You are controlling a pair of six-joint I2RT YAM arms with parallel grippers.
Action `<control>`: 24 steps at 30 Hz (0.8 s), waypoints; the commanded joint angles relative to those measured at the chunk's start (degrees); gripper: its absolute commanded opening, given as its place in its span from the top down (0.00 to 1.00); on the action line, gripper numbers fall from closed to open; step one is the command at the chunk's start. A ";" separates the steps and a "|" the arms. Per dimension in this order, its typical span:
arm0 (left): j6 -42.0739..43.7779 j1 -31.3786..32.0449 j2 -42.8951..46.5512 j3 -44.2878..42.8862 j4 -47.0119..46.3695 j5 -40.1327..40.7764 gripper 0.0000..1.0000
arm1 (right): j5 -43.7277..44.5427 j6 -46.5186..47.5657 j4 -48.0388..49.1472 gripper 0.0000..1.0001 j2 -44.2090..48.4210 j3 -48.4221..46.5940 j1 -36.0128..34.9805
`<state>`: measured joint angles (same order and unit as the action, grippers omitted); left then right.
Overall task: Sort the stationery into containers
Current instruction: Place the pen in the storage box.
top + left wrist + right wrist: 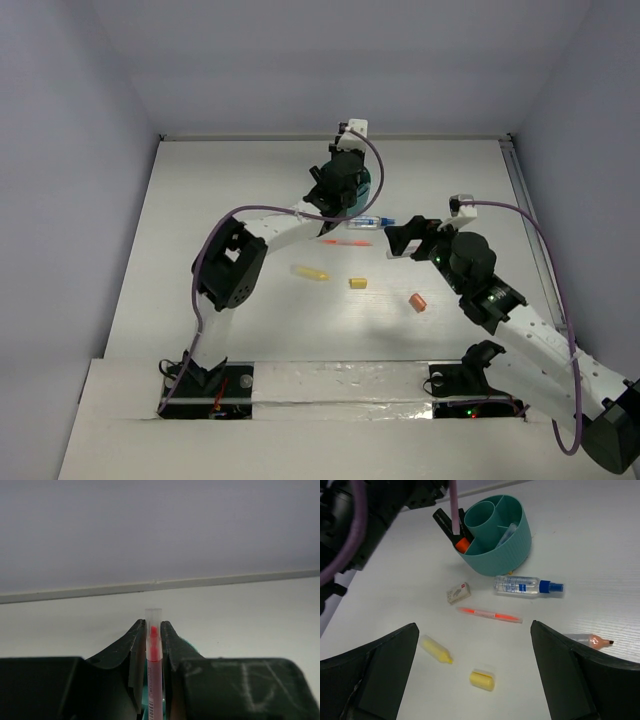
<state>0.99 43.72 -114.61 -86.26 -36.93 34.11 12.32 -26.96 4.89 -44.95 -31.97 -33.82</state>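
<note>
The teal container stands at the back of the table, also seen from above. My left gripper hangs over it, shut on a pink pen with a clear cap, held upright. The pink pen's lower end dips into the outer ring beside a black marker with an orange cap. My right gripper is open above the table, nothing between its fingers. Under it lie an orange-red pen, a yellow highlighter and a yellow cap-like bit.
A clear bottle with a blue cap lies just in front of the container, and a small white eraser box to its left. An orange highlighter lies to the right. The left arm stretches across the table's middle.
</note>
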 commanded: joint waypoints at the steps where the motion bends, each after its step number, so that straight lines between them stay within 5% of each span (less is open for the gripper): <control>1: 5.24 -0.04 -1.84 -3.30 -6.22 -2.02 1.00 | 2.18 -0.46 3.99 0.00 0.65 0.59 -0.28; 24: 6.21 -0.04 -9.58 -4.27 -12.47 -6.51 1.00 | 4.29 -0.37 5.05 0.00 -0.23 1.20 -0.28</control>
<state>6.26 43.77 -124.90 -89.67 -44.75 28.01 14.83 -27.11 6.79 -45.78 -30.92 -33.82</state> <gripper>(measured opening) 0.112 0.995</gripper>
